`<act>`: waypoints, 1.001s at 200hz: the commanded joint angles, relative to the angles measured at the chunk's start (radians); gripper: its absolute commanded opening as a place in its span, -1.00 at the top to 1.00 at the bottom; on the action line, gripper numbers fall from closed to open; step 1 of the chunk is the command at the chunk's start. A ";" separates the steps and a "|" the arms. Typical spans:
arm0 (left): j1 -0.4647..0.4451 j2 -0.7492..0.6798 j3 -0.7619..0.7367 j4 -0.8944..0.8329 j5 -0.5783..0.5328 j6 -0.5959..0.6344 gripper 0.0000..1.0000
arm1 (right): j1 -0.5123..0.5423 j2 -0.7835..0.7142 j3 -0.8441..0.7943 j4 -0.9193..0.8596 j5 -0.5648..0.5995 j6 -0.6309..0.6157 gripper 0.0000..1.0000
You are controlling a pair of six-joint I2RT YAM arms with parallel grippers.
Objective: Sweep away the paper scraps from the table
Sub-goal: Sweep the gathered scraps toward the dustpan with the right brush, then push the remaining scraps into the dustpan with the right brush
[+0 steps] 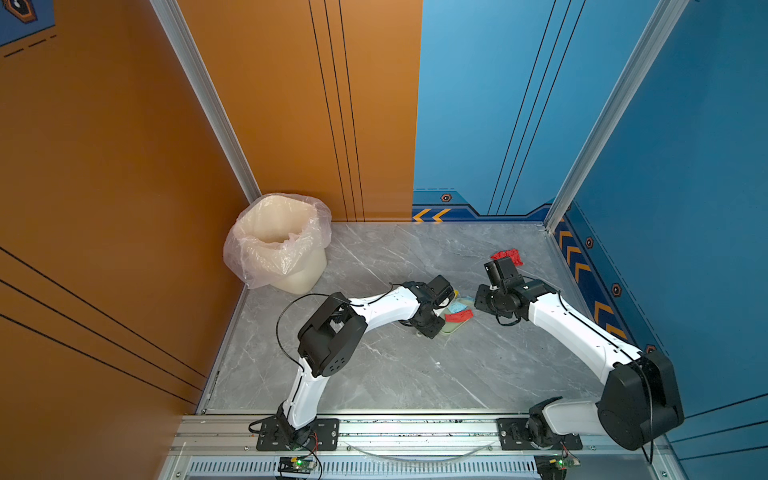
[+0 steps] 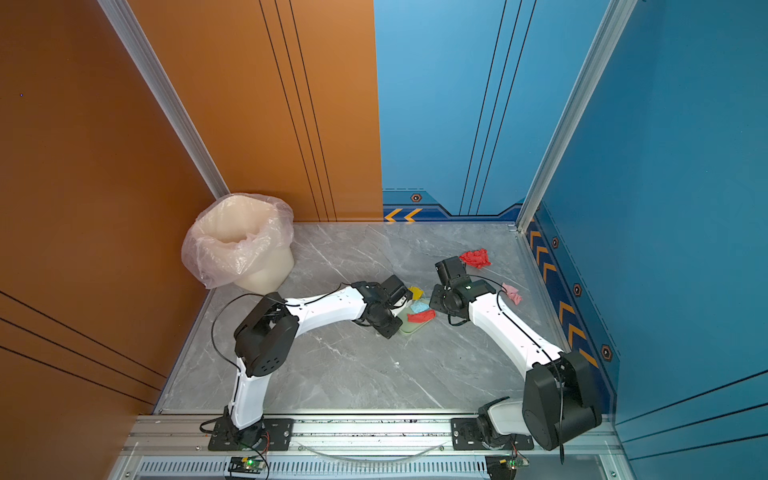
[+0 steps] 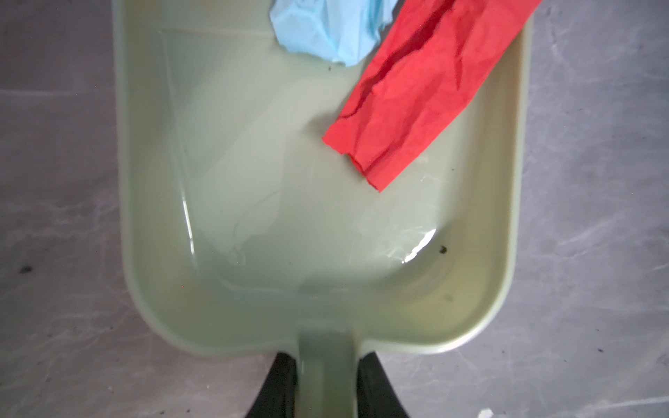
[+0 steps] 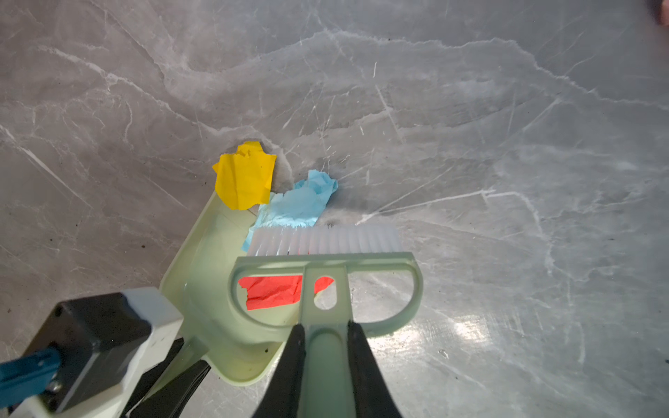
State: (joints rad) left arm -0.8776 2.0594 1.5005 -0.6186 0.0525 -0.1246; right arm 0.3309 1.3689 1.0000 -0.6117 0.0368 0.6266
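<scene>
Right wrist: crumpled yellow, blue, red paper scraps (image 4: 300,206) at the dustpan (image 4: 206,260); right gripper (image 4: 327,331) clamps the brush (image 4: 325,262), left gripper (image 3: 327,360) clamps the dustpan; grey veined table (image 4: 470,126), orange and blue walls (image 1: 291,104)

A robot-lab test booth. Orange and blue wall panels (image 1: 311,104) on silver aluminium posts (image 1: 206,104) box in the grey marble-patterned table (image 1: 374,374), and two white-and-black arms (image 1: 386,305) are bolted to a slotted aluminium rail (image 1: 415,430)
</scene>
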 commanded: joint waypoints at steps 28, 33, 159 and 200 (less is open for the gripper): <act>-0.014 0.018 0.024 -0.028 -0.015 0.001 1.00 | -0.069 0.071 0.094 0.082 0.032 -0.064 1.00; -0.014 0.018 0.025 -0.029 -0.016 0.001 1.00 | -0.069 0.087 0.104 0.090 0.036 -0.067 1.00; -0.013 0.016 0.021 -0.029 -0.019 -0.002 1.00 | 0.008 0.301 0.237 0.027 -0.029 -0.234 1.00; -0.012 0.013 0.020 -0.029 -0.025 -0.002 1.00 | 0.011 0.265 0.201 -0.005 -0.045 -0.265 1.00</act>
State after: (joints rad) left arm -0.8783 2.0594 1.5005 -0.6197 0.0521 -0.1249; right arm 0.3386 1.6665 1.2247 -0.5598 0.0170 0.4061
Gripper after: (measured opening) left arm 0.228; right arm 0.188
